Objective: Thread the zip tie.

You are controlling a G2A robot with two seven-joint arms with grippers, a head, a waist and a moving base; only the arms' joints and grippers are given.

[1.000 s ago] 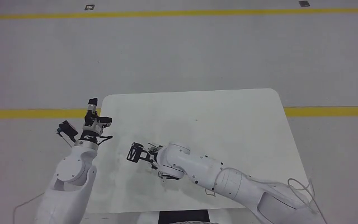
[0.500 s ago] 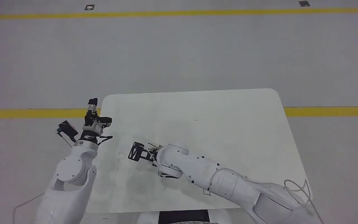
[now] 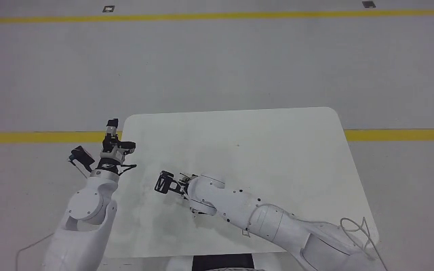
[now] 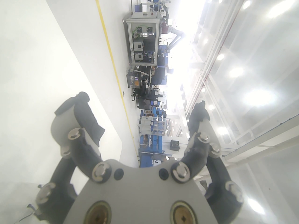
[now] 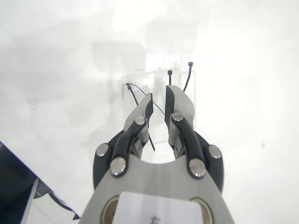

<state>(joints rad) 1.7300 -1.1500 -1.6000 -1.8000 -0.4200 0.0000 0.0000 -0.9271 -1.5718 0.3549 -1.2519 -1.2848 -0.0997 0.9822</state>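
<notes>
A clear plastic holder (image 5: 186, 117) lies on the white table (image 3: 271, 149) with four black zip ties in it. One zip tie (image 5: 169, 76) stands just past my right gripper's fingertips. A second zip tie (image 5: 188, 76) leans beside it. A third zip tie (image 5: 131, 92) sits on the other side, and its thin tail curves across the gap between the fingers. My right gripper (image 5: 158, 89) hovers over the holder, open by a narrow gap and clamping nothing; it shows near the table's left part (image 3: 161, 183). My left gripper (image 4: 141, 101) is wide open and empty, held up at the table's left edge (image 3: 116, 135).
The table's rounded left edge (image 4: 70, 47) runs beside the left gripper. A yellow floor line (image 3: 380, 134) passes behind the table. The table's surface is bare to the right of the right arm (image 3: 291, 169).
The right arm has crept slightly toward the table's left, and its gripper has barely shifted. The left arm has kept still.
</notes>
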